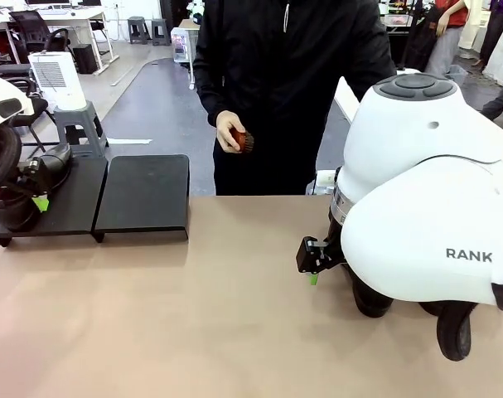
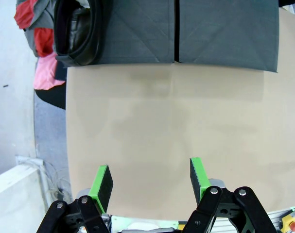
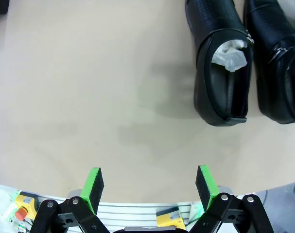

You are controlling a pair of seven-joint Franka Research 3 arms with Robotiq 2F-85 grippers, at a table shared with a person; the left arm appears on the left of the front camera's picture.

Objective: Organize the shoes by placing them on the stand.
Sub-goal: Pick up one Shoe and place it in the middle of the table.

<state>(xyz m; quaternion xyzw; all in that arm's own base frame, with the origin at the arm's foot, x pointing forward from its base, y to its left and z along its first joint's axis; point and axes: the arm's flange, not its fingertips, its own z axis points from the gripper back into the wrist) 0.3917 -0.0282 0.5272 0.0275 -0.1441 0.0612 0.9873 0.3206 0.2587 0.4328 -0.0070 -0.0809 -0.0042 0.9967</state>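
Note:
One black shoe [image 2: 77, 31] lies on the end panel of the low black stand [image 2: 210, 34]; in the front view that shoe [image 1: 59, 162] is partly hidden behind my left gripper [image 1: 37, 203]. In its wrist view the left gripper [image 2: 151, 182] hangs open over bare table, well short of the stand [image 1: 143, 195]. Two more shoes [image 3: 220, 73] [image 3: 278, 63] lie side by side on the table, one showing white paper stuffing. My right gripper [image 3: 149, 187] is open and empty beside them. From the front, the right gripper [image 1: 311, 265] hangs low over the table with the shoes [image 1: 371, 298] [image 1: 454, 332] under the arm.
A person stands at the far side holding a small reddish-brown brush [image 1: 241, 143] in one hand. The bulky white right arm [image 1: 425, 207] hides the right part of the table. The tan tabletop [image 1: 193, 315] lies bare between the arms. The stand's right panel holds nothing.

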